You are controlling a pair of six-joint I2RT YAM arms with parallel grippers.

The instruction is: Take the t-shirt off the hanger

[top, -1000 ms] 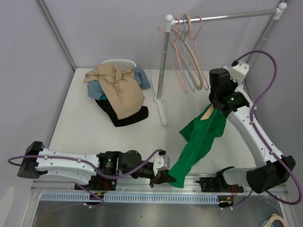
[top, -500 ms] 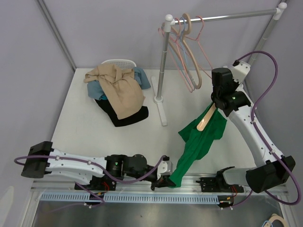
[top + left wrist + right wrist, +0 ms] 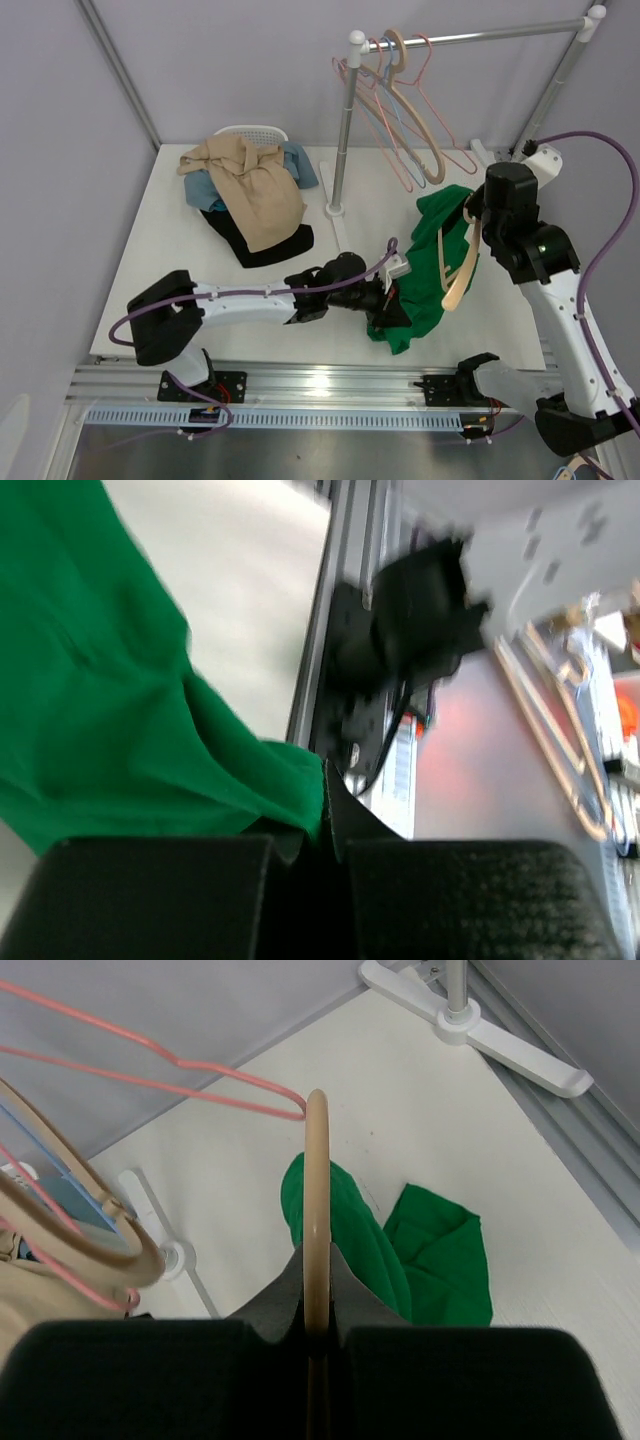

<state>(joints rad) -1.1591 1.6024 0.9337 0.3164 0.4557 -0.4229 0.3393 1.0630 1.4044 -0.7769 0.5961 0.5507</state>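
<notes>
The green t-shirt lies bunched on the table's right side. My left gripper is shut on its near edge; the left wrist view shows green cloth pinched between the shut jaws. My right gripper is shut on the beige wooden hanger and holds it above the shirt. The hanger looks bare. In the right wrist view its curved hook runs up from between the jaws, with the shirt on the table below.
A clothes rack stands at the back with several empty pink, blue and beige hangers close to my right arm. A pile of tan, blue and black clothes lies on a white basket at the back left.
The left gripper has carried the shirt's hem from the front edge back and to the right. The shirt has come off the hanger and bunched up. The right gripper has moved right with the hanger.
</notes>
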